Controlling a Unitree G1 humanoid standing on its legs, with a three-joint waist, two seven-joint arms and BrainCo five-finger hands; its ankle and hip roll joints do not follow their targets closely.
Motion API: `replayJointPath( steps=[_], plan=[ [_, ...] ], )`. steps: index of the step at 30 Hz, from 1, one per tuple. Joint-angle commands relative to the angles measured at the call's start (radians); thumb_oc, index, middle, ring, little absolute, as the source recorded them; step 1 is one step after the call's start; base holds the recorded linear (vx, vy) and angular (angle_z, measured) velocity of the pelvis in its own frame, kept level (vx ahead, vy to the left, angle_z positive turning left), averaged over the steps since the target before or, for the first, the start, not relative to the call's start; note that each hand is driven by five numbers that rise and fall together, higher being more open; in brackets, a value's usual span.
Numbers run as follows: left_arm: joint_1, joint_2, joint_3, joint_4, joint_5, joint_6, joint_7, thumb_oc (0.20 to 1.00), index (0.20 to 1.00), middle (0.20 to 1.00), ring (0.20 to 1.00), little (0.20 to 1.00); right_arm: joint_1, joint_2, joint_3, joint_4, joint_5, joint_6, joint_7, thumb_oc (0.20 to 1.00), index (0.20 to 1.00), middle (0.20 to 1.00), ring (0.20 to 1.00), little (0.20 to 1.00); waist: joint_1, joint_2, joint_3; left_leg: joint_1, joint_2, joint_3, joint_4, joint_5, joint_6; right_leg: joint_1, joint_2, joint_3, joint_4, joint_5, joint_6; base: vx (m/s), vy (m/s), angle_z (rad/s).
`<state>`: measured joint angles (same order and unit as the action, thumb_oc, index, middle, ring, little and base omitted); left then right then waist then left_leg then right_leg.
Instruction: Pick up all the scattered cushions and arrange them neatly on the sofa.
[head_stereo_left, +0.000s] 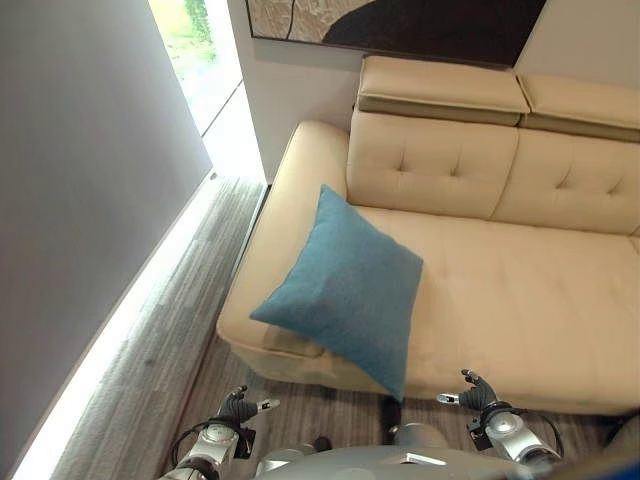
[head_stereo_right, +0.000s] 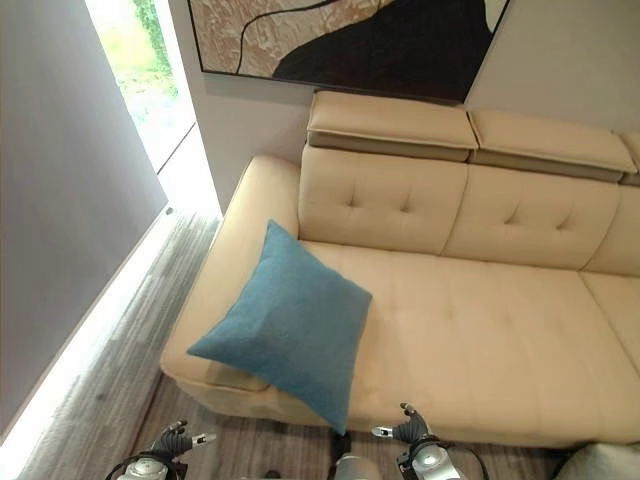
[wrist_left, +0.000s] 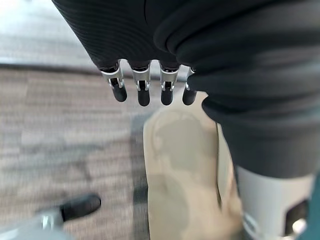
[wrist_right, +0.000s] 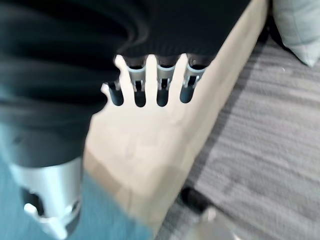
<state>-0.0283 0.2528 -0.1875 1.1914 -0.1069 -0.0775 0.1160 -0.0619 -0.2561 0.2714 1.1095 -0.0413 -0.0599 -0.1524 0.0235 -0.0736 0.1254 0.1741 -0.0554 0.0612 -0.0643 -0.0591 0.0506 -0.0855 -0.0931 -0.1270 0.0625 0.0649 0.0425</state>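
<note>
Left hand (head_stereo_left: 238, 408) low at 7 o'clock, above the grey wood-look floor (head_stereo_left: 150, 370), fingers (wrist_left: 142, 92) hanging straight and relaxed in the left wrist view, nothing held. Right hand (head_stereo_left: 478, 392) low at 5 o'clock, just short of the sofa's front edge, fingers (wrist_right: 161, 92) likewise straight and loose in the right wrist view, empty; beige sofa edge and a strip of teal beneath it there. Pale grey cushion (wrist_right: 300, 27) lying on the floor beside the sofa base, seen at a corner of the right wrist view. Just beyond the hands, teal cushion (head_stereo_left: 345, 285) lying on the left end of the cream leather sofa (head_stereo_left: 520, 300), turned diamond-wise: one corner toward 12 o'clock, the lowest corner overhanging the seat's front edge between the two hands, the left corner resting over the low rounded armrest (head_stereo_left: 290, 190). Seat to the right of the cushion bare. Further back, tufted backrest with two headrest pads (head_stereo_left: 440, 88) along the top. At 12 o'clock on the wall, a framed picture (head_stereo_right: 340, 40) in beige and black. At 10 to 11 o'clock, bright window (head_stereo_left: 195, 50) reaching down to floor level, grey wall (head_stereo_left: 70, 180) along the left.
</note>
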Motion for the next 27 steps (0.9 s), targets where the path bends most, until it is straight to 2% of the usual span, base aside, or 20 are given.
replayJointPath(
  steps=[1,4,13,16,20,23,27],
  plan=[
    [-0.049,0.003,0.016,0.005,0.007,-0.019,0.048,1.000,1.000,1.000,1.000,1.000,-0.025,-0.060,0.002,-0.015,0.043,-0.019,-0.017,1.000,1.000,1.000,1.000,1.000,0.009,0.026,0.012,-0.077,0.037,-0.058,0.040,0.023,-0.038,0.103,-0.007,0.003,-0.024,-0.005,0.033,0.13,-0.089,0.02],
    [-0.037,0.006,0.043,0.005,0.005,-0.015,0.096,1.000,1.000,1.000,1.000,1.000,-0.013,-0.055,-0.015,-0.017,0.055,-0.029,-0.034,1.000,1.000,1.000,1.000,1.000,0.016,0.021,-0.004,-0.053,0.043,-0.070,0.014,0.028,-0.047,0.148,0.001,-0.017,-0.062,-0.013,0.032,0.10,-0.052,0.08],
    [-0.029,0.034,0.059,-0.012,0.013,-0.018,0.122,1.000,1.000,1.000,1.000,1.000,-0.011,-0.058,-0.001,-0.030,0.033,-0.034,-0.039,1.000,1.000,1.000,1.000,1.000,0.025,0.026,-0.021,-0.020,0.043,-0.077,-0.022,0.031,-0.054,0.200,0.003,-0.024,-0.107,-0.016,0.036,0.06,0.012,0.08],
    [-0.047,0.076,0.081,-0.099,-0.018,-0.038,0.132,1.000,1.000,1.000,1.000,1.000,-0.018,-0.068,0.001,-0.058,0.035,-0.035,-0.038,1.000,1.000,1.000,1.000,1.000,0.022,0.032,-0.021,-0.025,0.041,-0.072,-0.023,0.029,-0.056,0.196,-0.003,-0.023,-0.110,-0.013,0.041,0.03,0.037,0.00],
    [-0.052,0.174,0.135,-0.385,-0.066,-0.071,0.150,1.000,1.000,1.000,1.000,1.000,-0.019,-0.097,-0.006,-0.125,0.038,-0.032,-0.029,1.000,1.000,1.000,1.000,1.000,0.016,0.049,-0.010,-0.036,0.037,-0.059,-0.023,0.026,-0.057,0.186,-0.011,-0.017,-0.124,0.000,0.048,0.01,0.046,-0.01],
    [-0.045,0.214,0.166,-0.547,-0.057,-0.080,0.170,1.000,1.000,1.000,1.000,1.000,-0.010,-0.103,-0.009,-0.153,0.029,-0.026,-0.022,1.000,1.000,1.000,1.000,1.000,0.012,0.057,-0.007,-0.041,0.035,-0.053,-0.023,0.021,-0.058,0.187,-0.013,-0.013,-0.136,0.006,0.052,0.02,0.032,-0.05],
    [-0.093,0.232,0.152,-0.608,-0.062,-0.082,0.170,1.000,1.000,1.000,1.000,1.000,-0.014,-0.105,-0.007,-0.175,0.041,-0.018,-0.018,1.000,1.000,1.000,1.000,1.000,0.001,0.065,0.000,-0.051,0.036,-0.044,-0.023,0.019,-0.060,0.178,-0.014,-0.008,-0.142,0.009,0.055,0.00,0.006,-0.03]
  ],
)
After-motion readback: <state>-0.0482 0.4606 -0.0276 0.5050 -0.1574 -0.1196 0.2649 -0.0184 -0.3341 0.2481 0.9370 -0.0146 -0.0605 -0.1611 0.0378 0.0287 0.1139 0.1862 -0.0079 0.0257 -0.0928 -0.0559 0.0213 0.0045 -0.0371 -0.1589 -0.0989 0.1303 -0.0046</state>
